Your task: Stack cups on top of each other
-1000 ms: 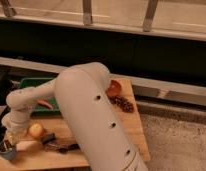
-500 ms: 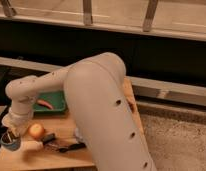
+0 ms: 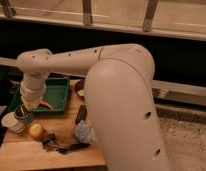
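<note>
While my arm crosses the table [image 3: 71,150], my tool [image 3: 27,107] holds the blue cup [image 3: 23,117] in the air, clear of the white cup [image 3: 11,122] on the table, left of the green tray [image 3: 58,90].

Wooden table [image 3: 26,152], speckled floor [image 3: 188,137], dark wall [image 3: 176,60]

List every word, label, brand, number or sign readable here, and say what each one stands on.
None: no text can be read anywhere.
The gripper, holding the blue cup at the table's left edge: no marking.
The cream cup beside it: plain.
The green tray: no label.
The crumpled wrapper: any print is too blurred to read.
</note>
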Controlling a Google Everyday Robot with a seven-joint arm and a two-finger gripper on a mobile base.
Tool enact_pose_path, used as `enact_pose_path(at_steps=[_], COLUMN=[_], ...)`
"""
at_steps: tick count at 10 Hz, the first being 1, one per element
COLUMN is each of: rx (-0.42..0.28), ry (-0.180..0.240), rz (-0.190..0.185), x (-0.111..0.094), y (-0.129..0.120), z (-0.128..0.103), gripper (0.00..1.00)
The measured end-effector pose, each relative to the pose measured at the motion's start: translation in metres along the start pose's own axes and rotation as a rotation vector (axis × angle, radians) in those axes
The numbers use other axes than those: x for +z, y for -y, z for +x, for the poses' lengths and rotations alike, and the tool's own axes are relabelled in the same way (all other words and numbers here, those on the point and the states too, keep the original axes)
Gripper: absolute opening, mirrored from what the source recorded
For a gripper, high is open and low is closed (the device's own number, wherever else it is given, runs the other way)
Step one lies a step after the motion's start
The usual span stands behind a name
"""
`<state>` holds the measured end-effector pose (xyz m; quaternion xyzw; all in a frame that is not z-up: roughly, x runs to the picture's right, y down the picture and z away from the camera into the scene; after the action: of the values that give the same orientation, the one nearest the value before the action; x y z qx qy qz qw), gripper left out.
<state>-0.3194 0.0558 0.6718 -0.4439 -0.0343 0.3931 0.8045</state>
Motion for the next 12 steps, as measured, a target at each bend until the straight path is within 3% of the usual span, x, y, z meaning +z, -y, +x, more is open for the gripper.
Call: enact_pose_path(at_steps=[2, 4, 6, 8, 12], rx=[-0.063, -0.12, -0.173, -0.186, -0.169], ry=[0.047, 0.066, 0.073, 0.064, 0.028], rz=[0.02, 0.019, -0.004, -0.015, -0.046], x=[-0.02, -0.013, 0.007, 0.023, 0.057], y=[0.001, -0.012, -0.028, -0.03, -0.023], z=[-0.038, -0.072, -0.1, -0.106, -0.096], gripper=[0.0, 0.0, 0.0, 0.0, 0.0])
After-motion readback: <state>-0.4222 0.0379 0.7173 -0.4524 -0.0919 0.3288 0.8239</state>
